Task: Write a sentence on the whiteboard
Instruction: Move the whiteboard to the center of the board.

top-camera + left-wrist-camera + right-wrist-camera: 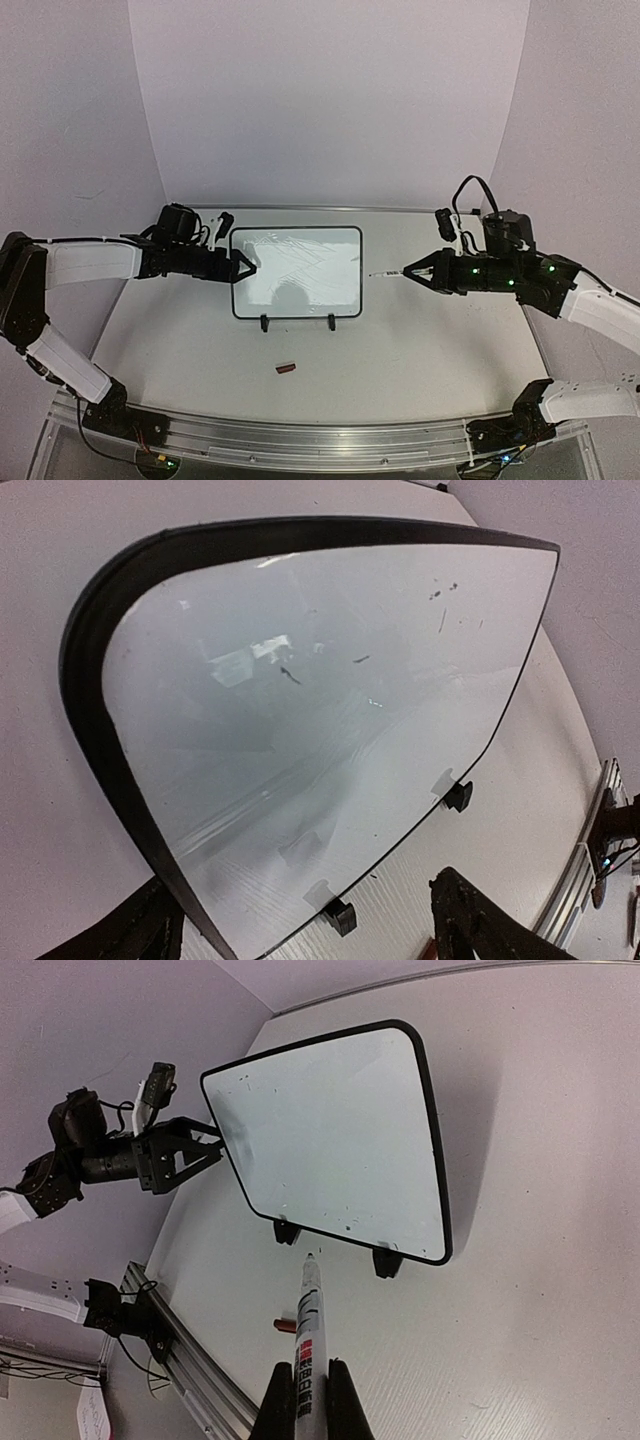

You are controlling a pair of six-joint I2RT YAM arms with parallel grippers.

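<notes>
The whiteboard (296,273) stands on its two black feet mid-table, tilted back. Its face is blank apart from a few dark specks, and no sentence shows on it. My left gripper (243,268) is open at the board's left edge. In the left wrist view the board (320,700) fills the frame, with one finger (150,932) behind the rim and the other in front of it. My right gripper (412,270) is shut on a white marker (386,272) with its bare tip pointing at the board, a short gap to the right of it. The marker (309,1320) also shows in the right wrist view, aimed at the board (335,1140).
A small red cap (287,368) lies on the table in front of the board and shows in the right wrist view (285,1325). A metal rail (300,440) runs along the near edge. Walls close the table on the left, back and right.
</notes>
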